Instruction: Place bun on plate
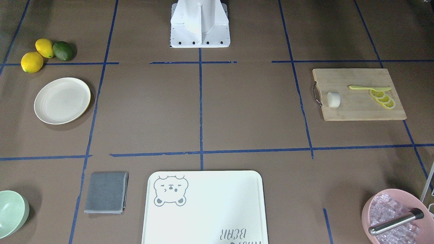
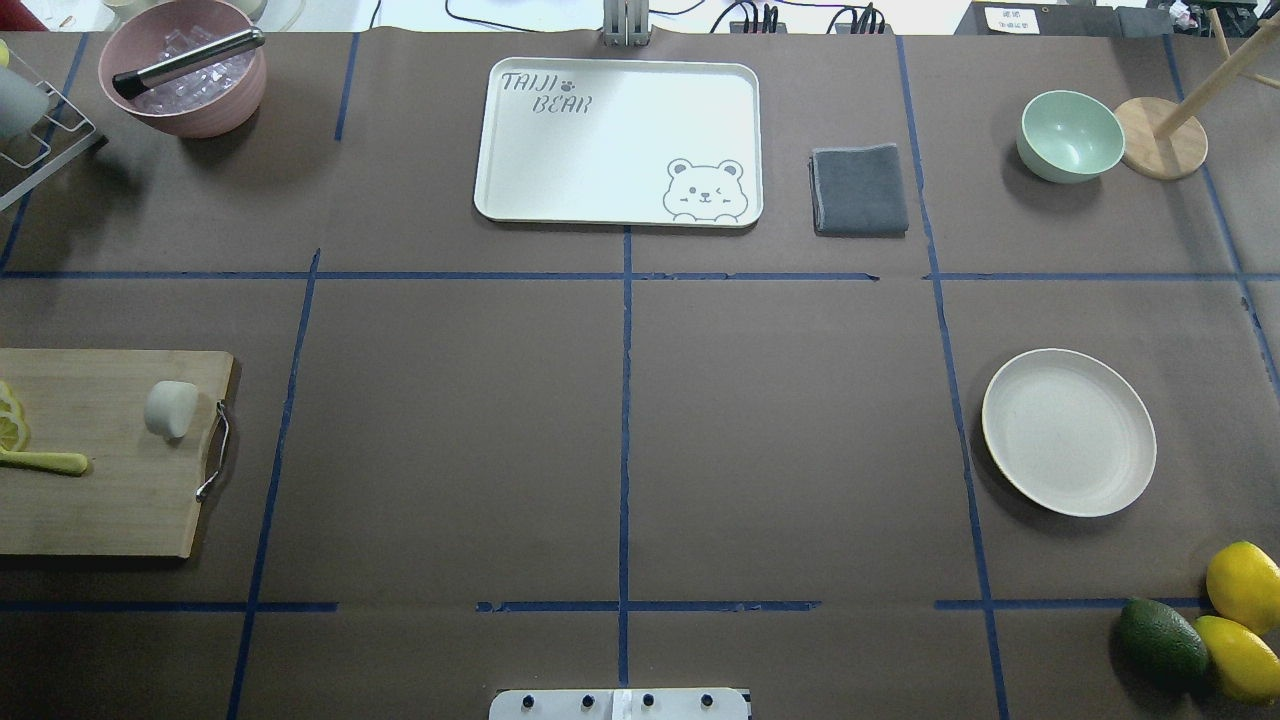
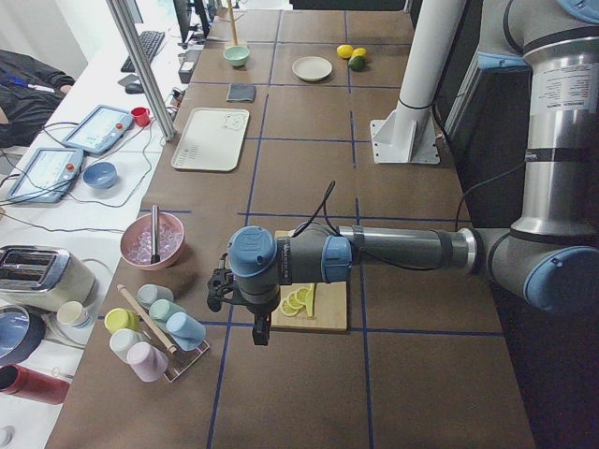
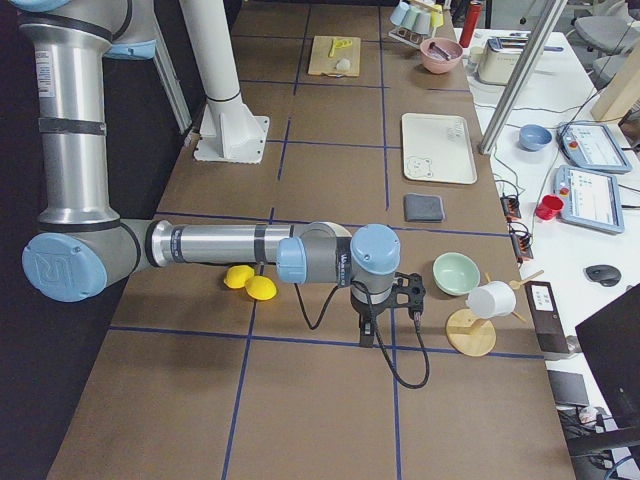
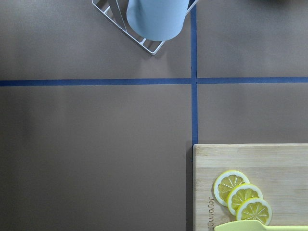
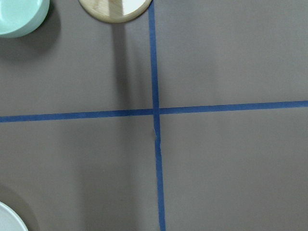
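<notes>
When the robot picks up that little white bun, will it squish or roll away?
Probably squishy: the bun looks smooth and puffy, so a hard squeeze may dent it. It might roll if nudged, since its sides look rounded and the wooden board under it is flat. Small, so likely light.

You see the bun (image 2: 171, 408) on the wooden board (image 2: 110, 500) at the left edge, near its metal handle (image 2: 214, 450) and apart from the lemon slices (image 2: 12, 420) and knife (image 2: 45, 462). The plate (image 2: 1068, 432) is well apart, on the right. Far side: pink bowl (image 2: 200, 125), bear tray (image 2: 620, 140), grey cloth (image 2: 859, 189) just beside it, green bowl (image 2: 1070, 135). Near right corner: avocado (image 2: 1162, 640) touching two lemons (image 2: 1243, 585).
</notes>
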Controlling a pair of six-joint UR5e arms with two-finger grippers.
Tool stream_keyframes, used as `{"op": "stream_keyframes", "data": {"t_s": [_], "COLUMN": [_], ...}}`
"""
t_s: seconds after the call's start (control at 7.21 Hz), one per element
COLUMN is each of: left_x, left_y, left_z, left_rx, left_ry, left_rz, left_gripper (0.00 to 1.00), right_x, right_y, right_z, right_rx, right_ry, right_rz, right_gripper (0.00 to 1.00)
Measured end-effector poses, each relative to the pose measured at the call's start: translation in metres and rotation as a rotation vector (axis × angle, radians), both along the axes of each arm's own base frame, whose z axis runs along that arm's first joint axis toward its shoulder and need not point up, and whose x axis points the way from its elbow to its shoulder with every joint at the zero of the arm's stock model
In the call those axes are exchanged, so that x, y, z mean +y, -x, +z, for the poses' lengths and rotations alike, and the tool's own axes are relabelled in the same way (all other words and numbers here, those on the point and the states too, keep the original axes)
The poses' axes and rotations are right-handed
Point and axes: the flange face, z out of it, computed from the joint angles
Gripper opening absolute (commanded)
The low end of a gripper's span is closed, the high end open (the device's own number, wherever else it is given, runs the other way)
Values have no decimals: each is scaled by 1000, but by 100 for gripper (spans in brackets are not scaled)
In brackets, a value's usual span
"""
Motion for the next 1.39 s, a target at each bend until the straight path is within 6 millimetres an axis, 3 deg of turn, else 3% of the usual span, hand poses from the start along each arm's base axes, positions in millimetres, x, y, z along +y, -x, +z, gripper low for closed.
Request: {"op": "stream_keyframes", "data": {"t_s": [0.28,0.83,1.39], "left_x": [0,0,0], "left_y": [0,0,0], "left_z": [-1,-2,-2], "left_rx": [0,1,1], "left_ry": [-1,-4,-4], "left_rz": [0,-1,-1], "left_gripper": [100,100,100], "right_x": [11,59,83], "right_y": [37,143,235], "right_z": [-18,-18,-18], "right_rx": [-16,-96,-47], "right_ry": [15,-19,-9], "right_rz": [26,77,22], "right_gripper": [99,99,99]}}
